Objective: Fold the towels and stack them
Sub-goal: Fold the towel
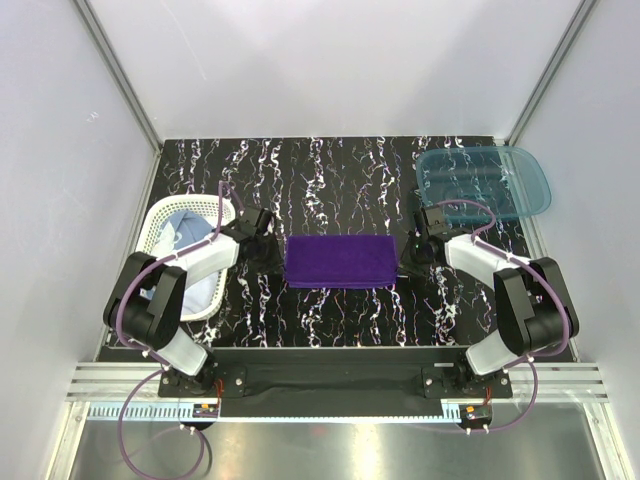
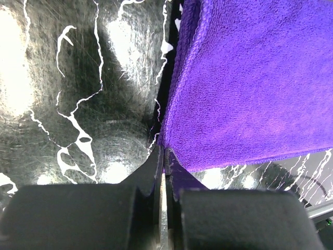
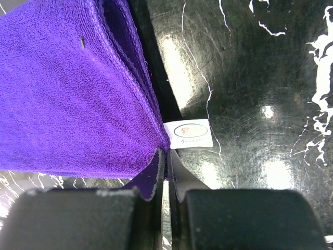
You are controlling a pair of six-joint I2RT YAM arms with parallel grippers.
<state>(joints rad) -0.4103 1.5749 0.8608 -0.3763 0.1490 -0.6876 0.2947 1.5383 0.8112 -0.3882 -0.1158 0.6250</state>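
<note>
Honestly, with the left gripper (image 2: pixel 164 156) and right gripper (image 3: pixel 166 156) each clamped tight on an end corner of the purple towel (image 1: pixel 338 261) lying flat on the table (image 1: pixel 330 175), I'd lift both together, keep it taut, and line up edges before letting go.

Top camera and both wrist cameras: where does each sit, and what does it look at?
Top external: above and behind, looking down at the black marbled table; the left arm and right arm show.
Left wrist: on the left arm, looking along the left fingers at the deep purple terry-cloth towel.
Right wrist: on the right arm, looking along the right fingers at the towel's other end.
All share the towel.
</note>
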